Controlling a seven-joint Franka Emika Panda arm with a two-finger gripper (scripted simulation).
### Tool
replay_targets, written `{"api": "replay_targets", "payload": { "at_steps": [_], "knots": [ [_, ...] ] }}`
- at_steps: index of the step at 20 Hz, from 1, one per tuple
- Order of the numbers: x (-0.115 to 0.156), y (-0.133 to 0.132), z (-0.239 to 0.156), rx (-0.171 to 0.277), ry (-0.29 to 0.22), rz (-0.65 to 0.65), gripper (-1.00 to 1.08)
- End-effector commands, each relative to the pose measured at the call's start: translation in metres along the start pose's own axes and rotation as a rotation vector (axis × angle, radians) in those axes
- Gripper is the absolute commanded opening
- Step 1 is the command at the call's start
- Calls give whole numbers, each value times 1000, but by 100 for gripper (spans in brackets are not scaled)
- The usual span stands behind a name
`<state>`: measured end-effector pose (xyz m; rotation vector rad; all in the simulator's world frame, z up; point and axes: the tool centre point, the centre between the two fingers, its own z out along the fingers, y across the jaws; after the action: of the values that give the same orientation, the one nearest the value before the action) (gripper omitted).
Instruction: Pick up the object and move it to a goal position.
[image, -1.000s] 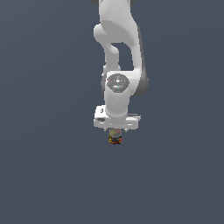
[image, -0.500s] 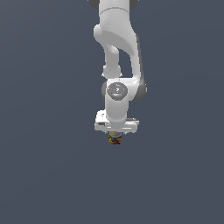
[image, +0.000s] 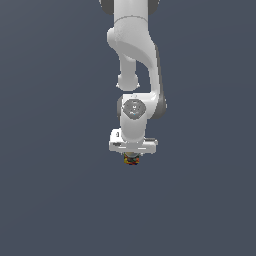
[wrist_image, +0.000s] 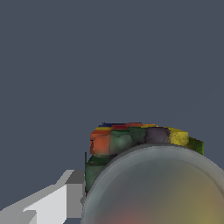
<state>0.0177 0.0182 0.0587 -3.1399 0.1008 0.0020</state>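
arm: white panda (image: 134, 75), hanging down from the top of the exterior view, wrist pointing straight down
fingers (image: 131, 157): closed in on the jar, gripping it just under the white hand body; one white finger (wrist_image: 52, 199) visible touching the jar's side in the wrist view
jar (image: 131, 160): small speckled cylinder, red/yellow/orange/green/dark patches, poking out below the hand, much narrower than the hand
jar close-up: grey-tan round lid (wrist_image: 157, 188) fills the near part of the wrist view, facing the camera, colour-patched body (wrist_image: 131, 138) showing past its rim
jar pose: upright, lid toward the wrist
background: flat dark grey-blue everywhere, cannot tell whether tabletop or empty space, no edge or shadow visible
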Motion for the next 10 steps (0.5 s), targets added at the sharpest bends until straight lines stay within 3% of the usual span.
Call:
{"api": "replay_targets", "payload": {
  "at_steps": [1, 10],
  "knots": [
    [1, 0, 1, 0, 1, 0, -100],
    [-1, 0, -2, 0, 0, 0, -100]
  ]
}}
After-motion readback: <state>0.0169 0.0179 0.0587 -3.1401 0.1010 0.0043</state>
